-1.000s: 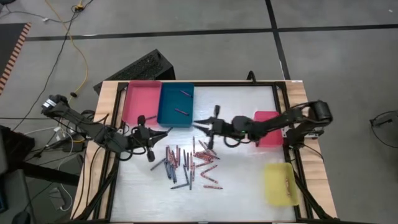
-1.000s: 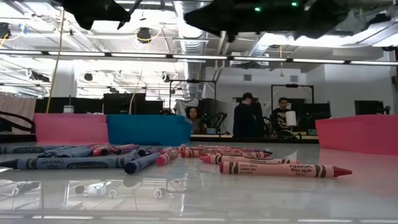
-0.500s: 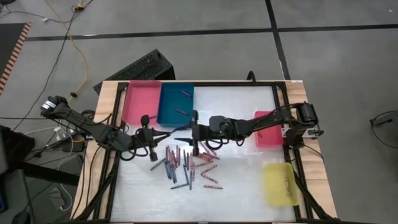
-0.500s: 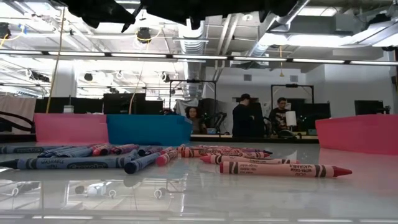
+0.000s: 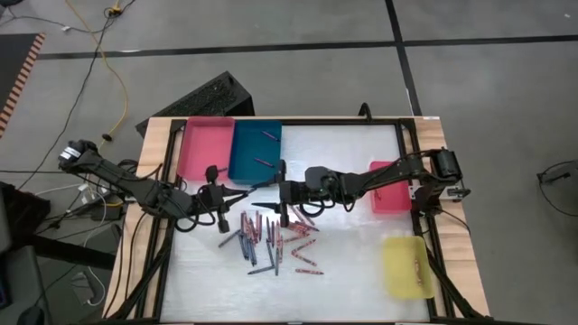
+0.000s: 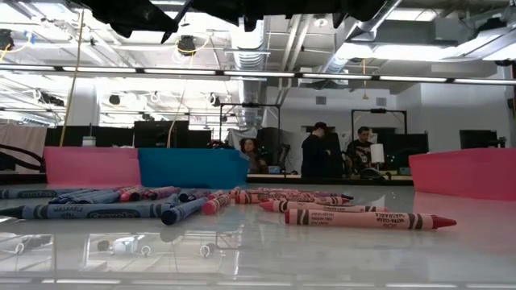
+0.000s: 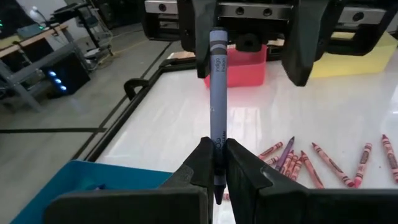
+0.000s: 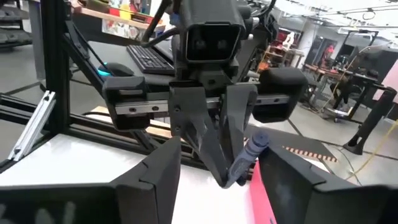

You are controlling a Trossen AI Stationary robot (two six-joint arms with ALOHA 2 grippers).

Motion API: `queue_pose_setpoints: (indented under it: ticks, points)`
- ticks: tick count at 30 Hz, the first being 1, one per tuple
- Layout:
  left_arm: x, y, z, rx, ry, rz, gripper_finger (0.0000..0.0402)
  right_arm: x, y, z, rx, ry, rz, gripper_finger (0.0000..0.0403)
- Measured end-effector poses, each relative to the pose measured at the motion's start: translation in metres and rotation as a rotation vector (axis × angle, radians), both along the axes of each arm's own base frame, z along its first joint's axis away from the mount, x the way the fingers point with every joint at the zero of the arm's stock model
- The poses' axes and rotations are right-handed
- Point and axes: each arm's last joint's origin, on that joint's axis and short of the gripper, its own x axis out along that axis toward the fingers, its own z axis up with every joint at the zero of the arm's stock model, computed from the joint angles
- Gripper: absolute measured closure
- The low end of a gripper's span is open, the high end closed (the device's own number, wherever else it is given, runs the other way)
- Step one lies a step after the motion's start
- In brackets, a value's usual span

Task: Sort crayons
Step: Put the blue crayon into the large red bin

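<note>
Your left gripper [image 5: 246, 192] was clenched on a grey-blue crayon [image 7: 217, 112], pinching it near one end so most of the stick jutted out past the fingertips toward the other arm. It hung above the table just beside the blue tray [image 5: 254, 152], with the pink tray [image 5: 204, 146] next over.

Your right gripper [image 5: 282, 193] faced it, fingers spread wide on either side of the crayon's free end, holding nothing. Looked like a handoff set up mid-air.

Rest of the crayons [image 5: 275, 238] lay loose in a scatter on the table [image 5: 348, 271] below the two grippers; two sat in the blue tray. The red tray [image 5: 392, 187] and yellow tray [image 5: 405, 266] were on the right.

Handling, my read: the stick was light and rigid, wax with a paper wrap, so slick under hard pads and likely to pivot if pinched at the tip. Wax snaps under side load. You'd have wanted the right fingers closing square across the wrapped barrel, well in from the tip, before the left let go.
</note>
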Motion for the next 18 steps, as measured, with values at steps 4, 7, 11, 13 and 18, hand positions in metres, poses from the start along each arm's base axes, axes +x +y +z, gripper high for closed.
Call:
queue_pose_setpoints:
  ticks: [4,7,11,13,18]
  points:
    - [0.0024,0.0045,0.0008,-0.015,-0.006,-0.016,0.0388,0.0,-0.0001,0.0,0.0,0.0,0.002,0.0205]
    - [0.0034,0.0059,0.0021,-0.022,-0.02,-0.019,0.0388,0.0,-0.0004,-0.0002,0.0,0.003,0.001,0.0217]
    - [0.0038,0.0058,0.0022,-0.029,-0.02,-0.042,0.0388,0.0001,-0.0002,-0.0006,0.0,0.006,0.002,0.0251]
    - [0.0039,0.0058,0.0022,-0.029,-0.02,-0.043,0.0388,0.0001,-0.0006,-0.0006,0.0,0.007,0.001,0.0275]
    - [0.0039,0.0058,0.0022,-0.03,-0.02,-0.043,0.0388,0.0005,-0.0058,-0.0009,0.003,0.009,-0.013,0.0345]
